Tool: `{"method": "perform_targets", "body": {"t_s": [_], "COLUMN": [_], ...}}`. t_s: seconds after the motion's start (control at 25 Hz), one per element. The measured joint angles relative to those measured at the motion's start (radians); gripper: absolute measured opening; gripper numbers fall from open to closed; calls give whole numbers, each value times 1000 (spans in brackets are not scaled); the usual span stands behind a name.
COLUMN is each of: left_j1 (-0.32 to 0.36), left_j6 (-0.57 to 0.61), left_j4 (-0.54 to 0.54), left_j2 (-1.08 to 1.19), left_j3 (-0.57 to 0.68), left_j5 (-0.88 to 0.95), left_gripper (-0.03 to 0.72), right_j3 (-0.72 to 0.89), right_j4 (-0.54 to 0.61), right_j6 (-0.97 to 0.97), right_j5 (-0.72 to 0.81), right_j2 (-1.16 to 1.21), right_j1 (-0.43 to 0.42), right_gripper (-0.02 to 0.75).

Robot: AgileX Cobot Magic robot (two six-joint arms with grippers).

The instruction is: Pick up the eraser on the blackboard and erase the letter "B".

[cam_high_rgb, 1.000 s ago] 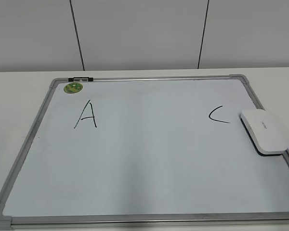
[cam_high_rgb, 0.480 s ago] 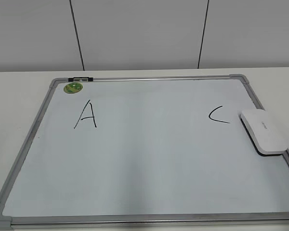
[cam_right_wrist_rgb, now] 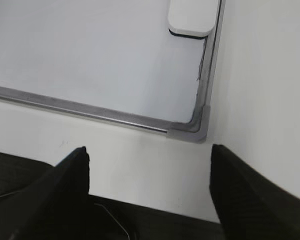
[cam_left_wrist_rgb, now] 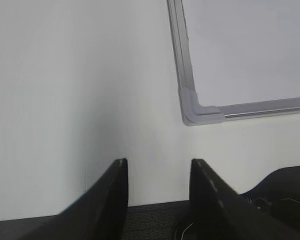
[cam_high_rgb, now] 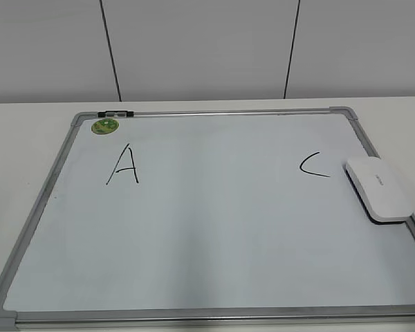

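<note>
The blackboard (cam_high_rgb: 214,235) is a white board in a silver frame lying flat on the table. The white eraser (cam_high_rgb: 377,188) lies at its right edge, next to a black "C" (cam_high_rgb: 312,166); a black "A" (cam_high_rgb: 124,166) is at the left. No letter "B" shows between them. My left gripper (cam_left_wrist_rgb: 157,167) is open and empty over the table's front edge, near the board's front-left corner (cam_left_wrist_rgb: 195,111). My right gripper (cam_right_wrist_rgb: 149,152) is open and empty near the board's front-right corner (cam_right_wrist_rgb: 192,129); the eraser (cam_right_wrist_rgb: 191,17) shows at the top of that view.
A small round green sticker (cam_high_rgb: 104,126) and a black clip (cam_high_rgb: 115,113) sit at the board's back left. A pale wall with dark seams stands behind the white table (cam_high_rgb: 28,138).
</note>
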Motion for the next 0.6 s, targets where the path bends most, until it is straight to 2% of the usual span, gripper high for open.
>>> {"method": "perform_targets", "body": {"t_s": [0.16, 0.6], "left_j1": [-8, -8], "left_j6": [0, 0], "left_j4": [0, 0], "left_j2": [0, 0], "left_j3": [0, 5], "left_j5": [0, 2], "left_gripper": [301, 282], "right_j3": [3, 16], "right_j4": [0, 0], "right_j6": [-2, -2], "right_j5": [64, 86], "right_j2": [0, 0], "right_j1": [0, 0], "right_gripper": [554, 554]}}
